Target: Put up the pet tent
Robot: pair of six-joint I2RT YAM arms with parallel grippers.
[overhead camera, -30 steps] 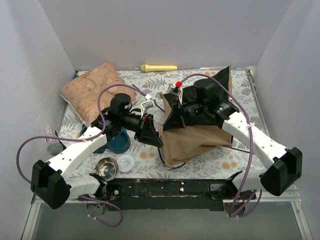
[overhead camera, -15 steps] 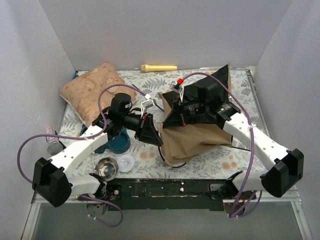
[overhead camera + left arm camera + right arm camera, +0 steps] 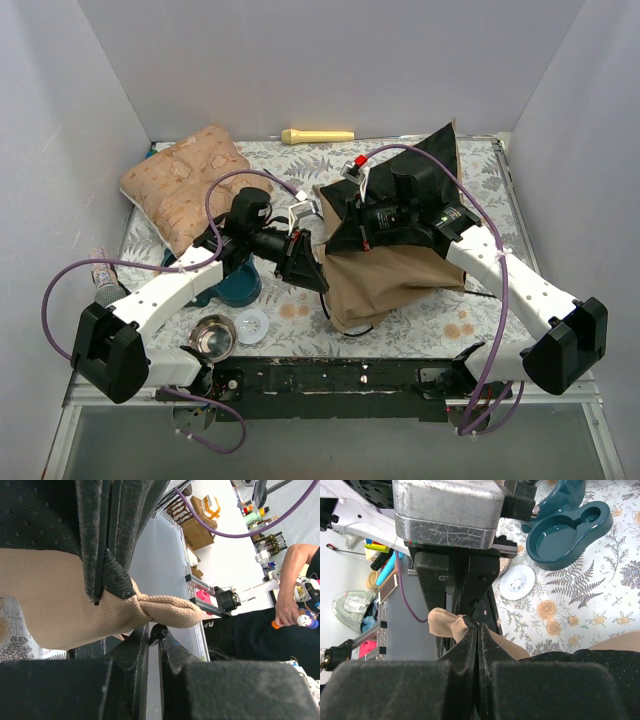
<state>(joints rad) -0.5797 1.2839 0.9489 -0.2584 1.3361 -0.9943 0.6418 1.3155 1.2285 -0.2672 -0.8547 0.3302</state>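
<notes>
The pet tent [image 3: 390, 280] is lying on the floral tablecloth [image 3: 470, 170], right of centre. Its tan shell is spreading flat toward the near edge, and its black panels are rising to a peak at the far side, under the right arm. The left gripper [image 3: 154, 634] is pinching narrowly on the end of a thin tent pole beside a twisted tan corner of the tent, with a small black tip [image 3: 159, 629] showing in the slim gap between its fingers [image 3: 127, 650]. The right gripper [image 3: 478, 630] is meeting it head-on from the opposite side, its jaws pressing together on the bunched tan corner, so the tools are gripping the pole and the corner side by side, just left of the shell. A puffy patterned cushion [image 3: 185, 185] is sitting in the far left corner, well apart from the tent. A pale yellow cylinder [image 3: 318, 136] is lying against the back wall. A teal two-well dish [image 3: 565, 532] is resting beneath the left arm, with a white round lid [image 3: 516, 582] near it and a steel bowl [image 3: 212, 337] beside that lid, close to the near edge
</notes>
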